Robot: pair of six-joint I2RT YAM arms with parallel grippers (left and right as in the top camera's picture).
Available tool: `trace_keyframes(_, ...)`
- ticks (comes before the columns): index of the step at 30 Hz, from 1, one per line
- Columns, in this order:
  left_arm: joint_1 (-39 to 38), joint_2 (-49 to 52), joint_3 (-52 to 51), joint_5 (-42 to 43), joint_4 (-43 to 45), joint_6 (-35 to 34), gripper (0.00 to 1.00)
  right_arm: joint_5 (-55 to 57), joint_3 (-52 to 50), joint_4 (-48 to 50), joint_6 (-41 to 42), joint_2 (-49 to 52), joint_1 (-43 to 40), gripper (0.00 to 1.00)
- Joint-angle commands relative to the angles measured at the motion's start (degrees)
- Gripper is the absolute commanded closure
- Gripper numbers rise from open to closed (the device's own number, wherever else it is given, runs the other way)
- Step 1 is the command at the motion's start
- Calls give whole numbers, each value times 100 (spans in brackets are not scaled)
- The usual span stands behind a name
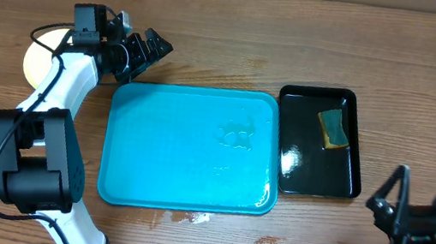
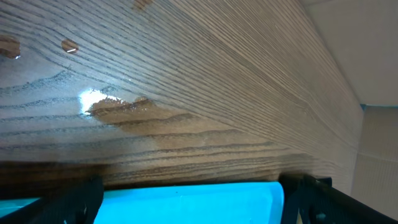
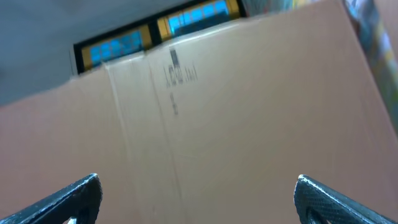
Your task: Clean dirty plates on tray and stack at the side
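Note:
The turquoise tray (image 1: 188, 148) lies in the middle of the table with no plate on it, only water drops. A pale yellow plate (image 1: 34, 64) lies on the table left of the tray, largely hidden under my left arm; I cannot tell whether others lie beneath it. Past the tray's far left corner my left gripper (image 1: 153, 46) is open and empty. The left wrist view shows the tray's rim (image 2: 249, 199) between the left gripper's (image 2: 193, 200) spread fingers. At the front right my right gripper (image 1: 426, 192) is open and holds nothing; in its own view the right gripper (image 3: 199, 193) faces cardboard.
A glossy black tray (image 1: 302, 165) sits right of the turquoise one, with a green and yellow sponge (image 1: 334, 129) in its far end. Wet patches (image 1: 195, 216) mark the wood in front of the tray. A cardboard box (image 3: 236, 118) fills the right wrist view.

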Motion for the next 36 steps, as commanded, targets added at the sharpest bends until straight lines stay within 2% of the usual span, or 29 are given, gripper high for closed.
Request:
trace_keyframes(1, -17, -31, 96, -15, 20, -13, 0, -57, -411, 37, -11, -68, -37, 0)
trace_keyframes(13, -17, -31, 96, -15, 20, -13, 0, -181, -1272, -442, 4, -68, -37, 0)
trace_keyframes(22, -17, -31, 96, -15, 20, -13, 0, -153, -1292, -1969, -11, -68, -37, 0)
trace_keyframes(36, -17, -31, 96, -15, 20, -13, 0, -140, -1292, -1917, -11, -68, -37, 0)
